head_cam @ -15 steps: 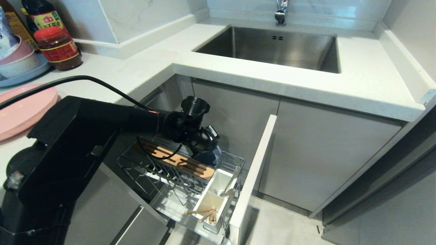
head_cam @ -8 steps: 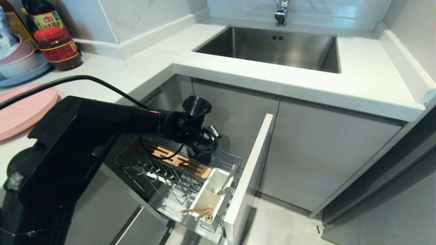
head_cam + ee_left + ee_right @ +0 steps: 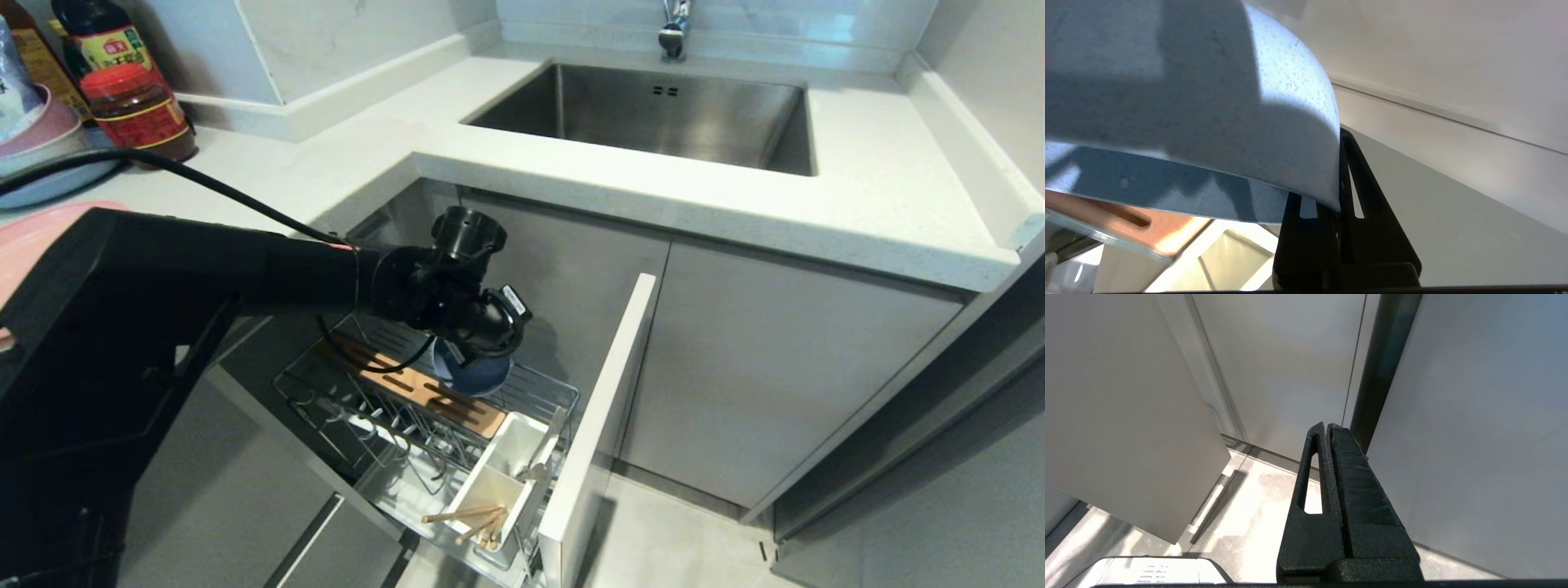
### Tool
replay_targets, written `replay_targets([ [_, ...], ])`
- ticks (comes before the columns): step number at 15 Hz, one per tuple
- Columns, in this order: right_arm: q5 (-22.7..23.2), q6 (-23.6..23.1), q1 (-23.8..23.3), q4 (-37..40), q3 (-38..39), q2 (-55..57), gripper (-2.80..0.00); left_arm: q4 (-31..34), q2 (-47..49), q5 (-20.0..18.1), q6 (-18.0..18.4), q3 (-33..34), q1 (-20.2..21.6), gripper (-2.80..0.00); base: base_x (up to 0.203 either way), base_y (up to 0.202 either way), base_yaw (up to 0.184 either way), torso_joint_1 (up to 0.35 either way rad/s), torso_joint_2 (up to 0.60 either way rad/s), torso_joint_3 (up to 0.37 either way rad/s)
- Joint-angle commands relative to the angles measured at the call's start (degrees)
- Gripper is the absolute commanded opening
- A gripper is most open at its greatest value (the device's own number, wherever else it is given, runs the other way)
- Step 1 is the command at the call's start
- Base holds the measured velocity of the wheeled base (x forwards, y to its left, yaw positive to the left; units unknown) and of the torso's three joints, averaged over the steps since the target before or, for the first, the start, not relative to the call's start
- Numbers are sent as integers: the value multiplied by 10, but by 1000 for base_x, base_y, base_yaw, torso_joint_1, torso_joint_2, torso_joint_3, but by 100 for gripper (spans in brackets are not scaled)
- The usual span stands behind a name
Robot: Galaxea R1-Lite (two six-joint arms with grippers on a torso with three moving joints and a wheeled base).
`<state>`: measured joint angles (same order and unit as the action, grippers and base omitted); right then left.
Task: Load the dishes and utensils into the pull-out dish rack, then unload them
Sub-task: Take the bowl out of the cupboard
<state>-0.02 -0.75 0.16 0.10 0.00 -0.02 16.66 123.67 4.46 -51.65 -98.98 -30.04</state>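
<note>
My left gripper [image 3: 1337, 163] is shut on the rim of the pale blue-grey bowl [image 3: 1208, 102], one finger outside the wall and one inside. The bowl [image 3: 475, 377] hangs under my left wrist, just above the back of the pull-out dish rack [image 3: 367, 408]. In the rack's white utensil box [image 3: 490, 482] lie the wooden chopsticks [image 3: 465, 516], with metal utensils [image 3: 549, 453] standing in the far compartment. A sliver of the pink plate [image 3: 24, 219] shows on the counter behind my left arm. My right gripper [image 3: 1327, 426] is shut on nothing, parked low beside cabinet doors.
The rack's pale-grey cabinet front [image 3: 600, 408] stands pulled out to the right of the bowl. A slotted wooden board [image 3: 412, 388] lies across the rack. The sink [image 3: 653, 114] is behind; sauce jars [image 3: 139, 114] and stacked bowls [image 3: 41, 143] stand far left on the counter.
My left gripper has closed on the bowl's rim and risen a little, so the bowl now shows below the wrist. The left arm's upper part has swung up and left.
</note>
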Motion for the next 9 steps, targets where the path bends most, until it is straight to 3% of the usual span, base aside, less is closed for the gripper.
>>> replay_targets([
  [1,0,0,0,0,0,0,-280,1,-34,-1,-3,5,-3,-280,0,0,0,0,0,0],
  [9,0,0,0,0,0,0,-280,0,-230,0,1,50,-22,-280,0,0,0,0,0,0],
])
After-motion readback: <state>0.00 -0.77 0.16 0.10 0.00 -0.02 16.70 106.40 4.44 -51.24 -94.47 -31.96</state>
